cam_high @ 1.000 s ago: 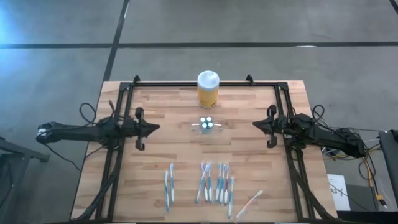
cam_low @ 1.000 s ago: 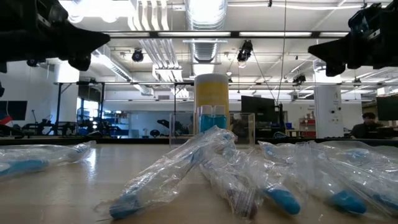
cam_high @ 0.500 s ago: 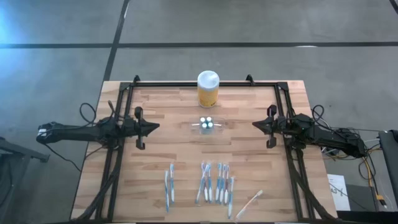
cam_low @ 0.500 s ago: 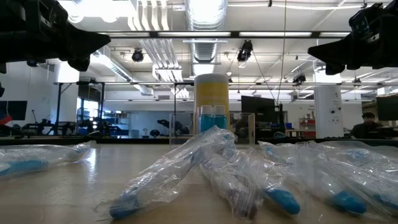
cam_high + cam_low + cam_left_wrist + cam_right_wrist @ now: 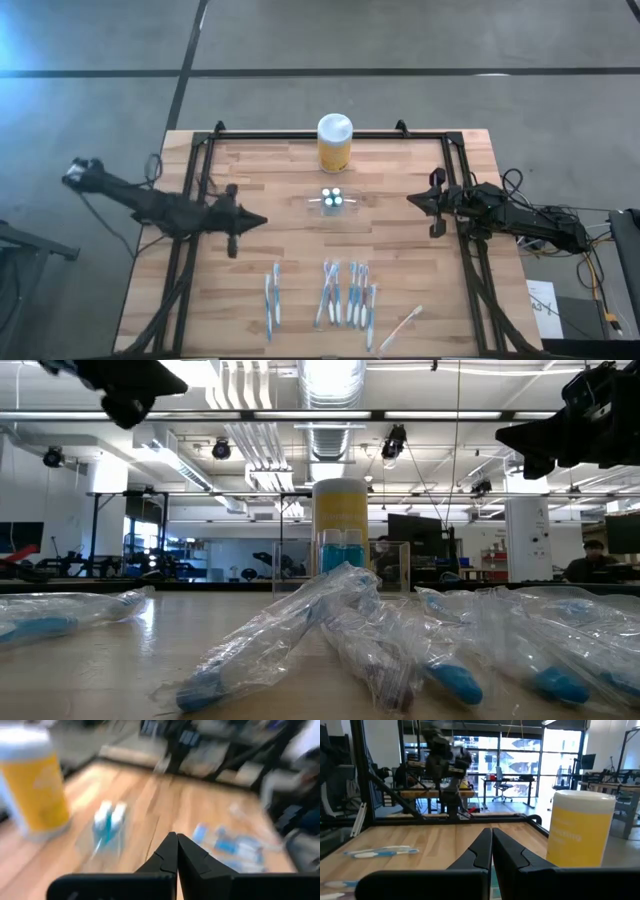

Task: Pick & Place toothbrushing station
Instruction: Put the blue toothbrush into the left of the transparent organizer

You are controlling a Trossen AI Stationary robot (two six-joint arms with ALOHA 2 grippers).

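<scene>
While nothing is gripped yet, left pincer [image 5: 258,220] hangs over the tabletop [image 5: 290,250] left of centre, fingers pressed together, empty, tip aimed toward the middle, probably lining up for a reach. Toothbrushing station [image 5: 334,199] sits mid-tabletop, a low clear holder with blue-and-white pieces standing in it; just behind it the yellow jar [image 5: 334,143] with white lid on, contents not visible. Wrapped toothbrushes [image 5: 345,295] lie loose along the near edge, none in the holder. Right pincer [image 5: 411,200] waits over the right side, fingers together, holding nothing, well apart from the station
</scene>
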